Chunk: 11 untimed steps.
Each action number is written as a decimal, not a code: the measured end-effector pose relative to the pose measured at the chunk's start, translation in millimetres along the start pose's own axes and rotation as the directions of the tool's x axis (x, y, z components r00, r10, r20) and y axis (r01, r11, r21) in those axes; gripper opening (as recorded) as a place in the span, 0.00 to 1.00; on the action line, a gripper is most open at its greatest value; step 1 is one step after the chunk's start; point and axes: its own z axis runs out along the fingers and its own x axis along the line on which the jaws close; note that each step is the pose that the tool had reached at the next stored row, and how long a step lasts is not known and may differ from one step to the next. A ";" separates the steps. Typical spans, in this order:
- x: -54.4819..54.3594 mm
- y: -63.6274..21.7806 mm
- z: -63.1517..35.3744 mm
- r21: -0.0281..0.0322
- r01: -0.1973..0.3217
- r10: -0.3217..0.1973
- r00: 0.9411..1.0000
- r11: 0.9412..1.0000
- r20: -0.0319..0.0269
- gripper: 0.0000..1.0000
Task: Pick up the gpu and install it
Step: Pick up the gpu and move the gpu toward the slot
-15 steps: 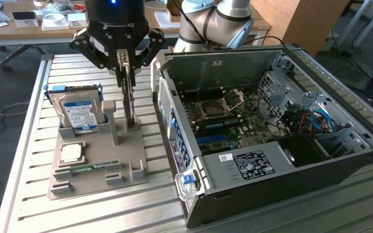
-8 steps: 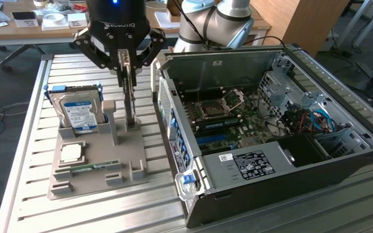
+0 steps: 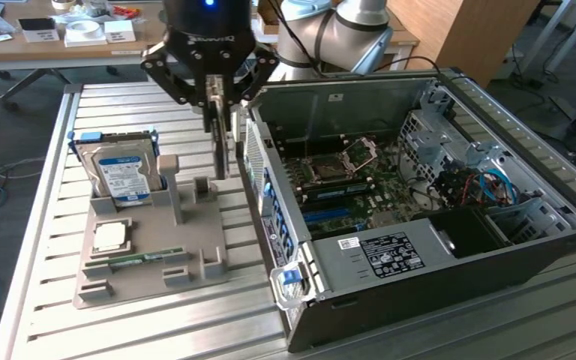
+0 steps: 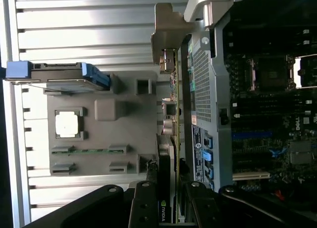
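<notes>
Black jaws stand part-closed, clamped on one end of the gpu (image 3: 219, 146). Its long axis runs away from them to the beige bracket (image 4: 171, 30). The card hangs edge-on, face parallel to the perforated wall (image 4: 200, 74) of the open case (image 3: 448, 247), between that wall and the grey holder (image 3: 148, 255) on the bench (image 3: 48, 322).

Black linkage gripper (image 3: 218, 105), blue light (image 3: 206, 3), grey arm (image 3: 353, 34)
</notes>
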 end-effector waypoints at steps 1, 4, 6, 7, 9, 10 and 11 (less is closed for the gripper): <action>-4.4 0.3 0.2 0.000 0.000 0.000 1.000 1.000 0.000 0.27; -18.2 1.2 0.3 -0.001 0.000 0.000 1.000 1.000 0.000 0.27; -27.1 1.9 0.6 -0.002 0.000 0.000 1.000 1.000 0.000 0.27; -31.6 2.1 0.7 -0.002 0.000 0.000 1.000 1.000 0.000 0.27; -40.5 2.8 0.8 -0.003 0.000 0.000 1.000 1.000 0.000 0.27; -45.4 3.1 0.9 -0.003 0.000 0.000 1.000 1.000 0.000 0.27; -50.0 3.4 1.1 -0.004 0.000 0.000 1.000 1.000 0.000 0.27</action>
